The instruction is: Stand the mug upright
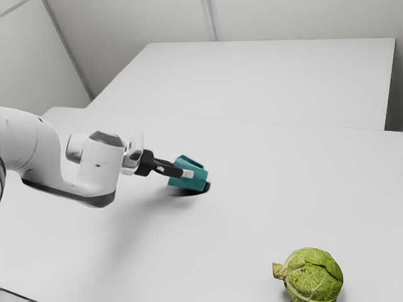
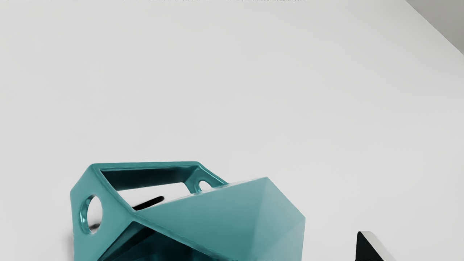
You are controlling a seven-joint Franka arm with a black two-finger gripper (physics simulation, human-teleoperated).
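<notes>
So the teal faceted mug point(image 1: 196, 182) was lying tipped on the counter point(image 1: 252, 251), right at the tool point(image 1: 187, 173), which looked released, one fingertip point(image 2: 369, 250) standing off the wall. My worry: an off-center squeeze could've spun or skidded it (those slanted faces, ugh), and the handle point(image 2: 145, 165) might've snagged mid-turn. The cabbage point(image 1: 313, 275), near the exterior view's right, probably wasn't in the way.

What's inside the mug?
The mug shows dark teal inner wall through its mouth, with no contents visible on that part. Its own side covers the rest, so whether anything sits deeper, I cannot tell.
</notes>
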